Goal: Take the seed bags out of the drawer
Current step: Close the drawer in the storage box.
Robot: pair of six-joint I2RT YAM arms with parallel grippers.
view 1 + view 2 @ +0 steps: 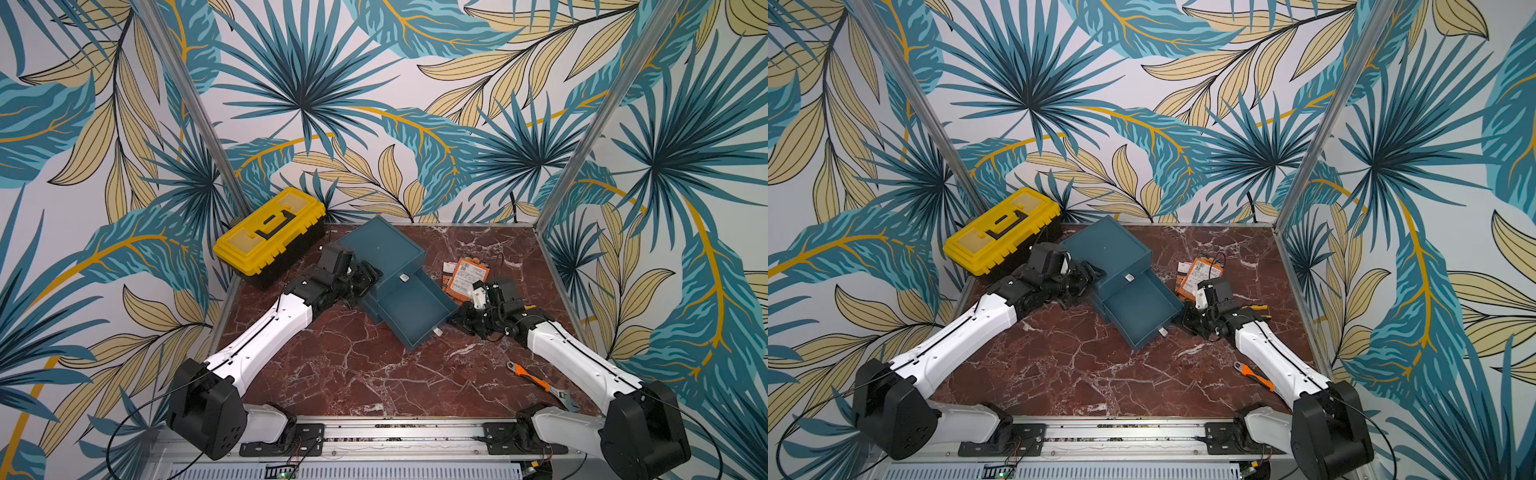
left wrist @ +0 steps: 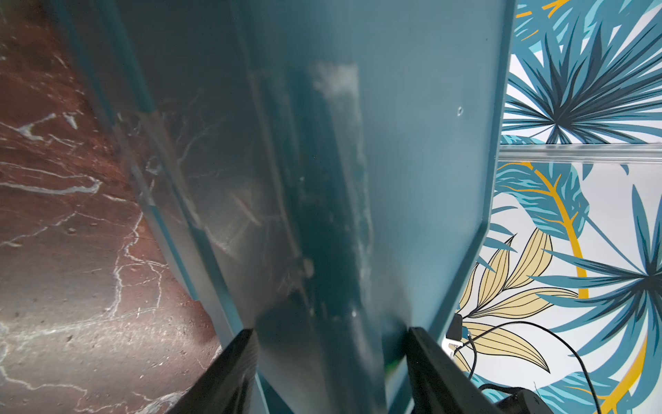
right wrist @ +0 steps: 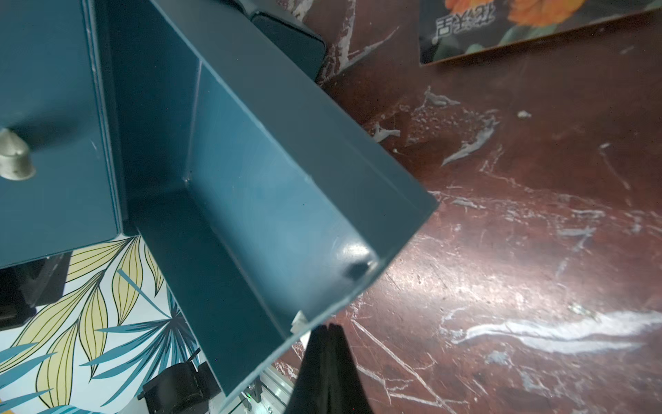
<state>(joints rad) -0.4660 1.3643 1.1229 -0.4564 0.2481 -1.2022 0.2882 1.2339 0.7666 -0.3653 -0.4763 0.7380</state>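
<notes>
Several orange printed seed bags [image 1: 467, 276] lie piled; right end effector [image 3: 329, 327] is closed, left end effector [image 2: 330, 329] unclear.

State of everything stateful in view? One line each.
Lower drawer: pulled open, empty.
Upper drawer: closed.
Seed bags: out, lying on the table.
Toolbox: lid shut.
Left pincer: jaws astride the cabinet wall, grip unclear.
Right pincer: shut, holding nothing, at the open drawer's front corner.
</notes>
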